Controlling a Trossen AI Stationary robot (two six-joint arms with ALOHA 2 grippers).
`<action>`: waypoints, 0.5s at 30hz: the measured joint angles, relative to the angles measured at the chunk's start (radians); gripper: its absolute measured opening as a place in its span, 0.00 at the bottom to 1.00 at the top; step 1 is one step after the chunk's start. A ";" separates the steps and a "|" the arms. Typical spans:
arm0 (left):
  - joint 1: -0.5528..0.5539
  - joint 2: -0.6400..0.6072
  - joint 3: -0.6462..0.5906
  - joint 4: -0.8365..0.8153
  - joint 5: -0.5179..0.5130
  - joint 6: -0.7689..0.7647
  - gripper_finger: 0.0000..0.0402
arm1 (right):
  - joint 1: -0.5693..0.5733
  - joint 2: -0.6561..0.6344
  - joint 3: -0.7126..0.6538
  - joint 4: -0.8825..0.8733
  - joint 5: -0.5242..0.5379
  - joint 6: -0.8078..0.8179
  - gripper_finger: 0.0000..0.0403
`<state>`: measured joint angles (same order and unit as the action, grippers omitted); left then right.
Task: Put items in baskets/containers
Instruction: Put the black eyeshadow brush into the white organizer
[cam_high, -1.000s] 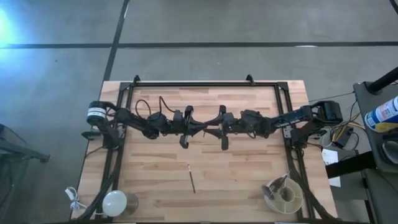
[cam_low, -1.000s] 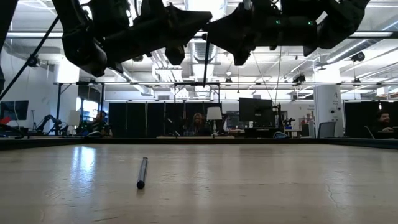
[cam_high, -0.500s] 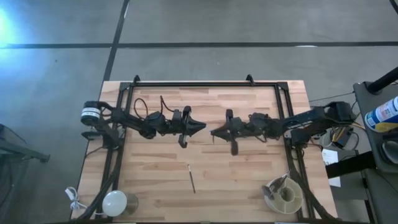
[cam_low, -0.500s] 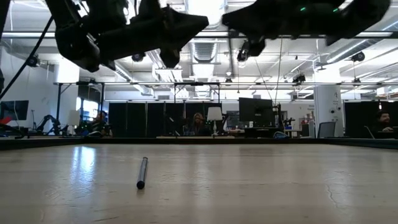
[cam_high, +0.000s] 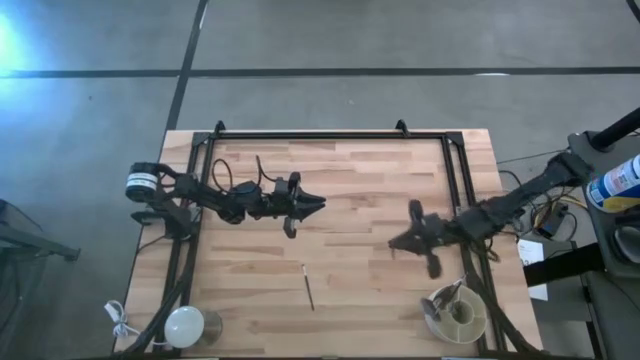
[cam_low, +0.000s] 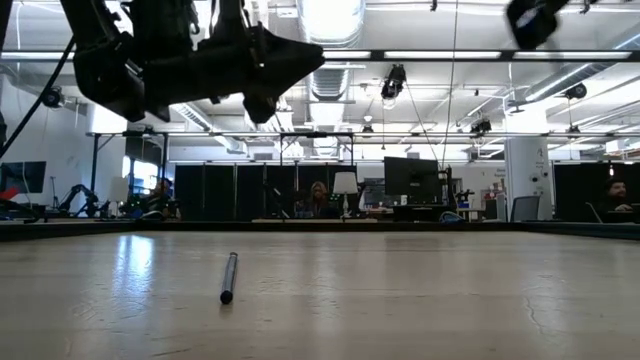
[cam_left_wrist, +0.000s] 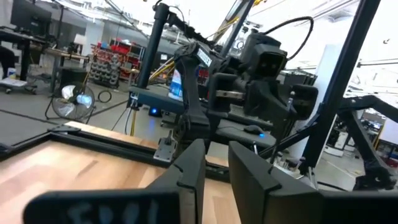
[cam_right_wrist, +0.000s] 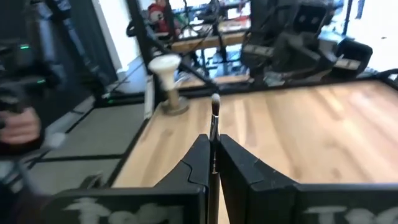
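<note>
Right gripper (cam_high: 398, 243) pinches 1 brush (cam_right_wrist: 214, 134), at 11 o'clock from the tub (cam_high: 458, 312). The thin handle could slip. Left gripper (cam_high: 318, 202) waits, narrowly open.

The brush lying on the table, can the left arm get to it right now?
Probably yes. The brush lies alone on bare wood, nothing over or beside it. The left gripper hangs above the table a little way off, holding nothing. The right gripper, shut on another brush, is off to the side.
</note>
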<state>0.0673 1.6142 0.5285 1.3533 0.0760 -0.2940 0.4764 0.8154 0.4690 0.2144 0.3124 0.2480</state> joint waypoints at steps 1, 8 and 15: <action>0.000 0.000 -0.002 -0.002 0.000 -0.002 0.16 | 0.047 -0.031 0.000 -0.042 0.037 0.020 0.03; -0.001 0.001 -0.008 -0.011 -0.019 -0.015 0.16 | 0.387 -0.162 0.000 -0.167 0.280 0.139 0.03; -0.001 0.001 -0.008 -0.034 -0.053 -0.021 0.16 | 0.696 -0.179 0.042 -0.317 0.465 0.284 0.03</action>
<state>0.0662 1.6150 0.5205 1.3197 0.0230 -0.3149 1.1727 0.6360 0.5112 -0.1024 0.7769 0.5324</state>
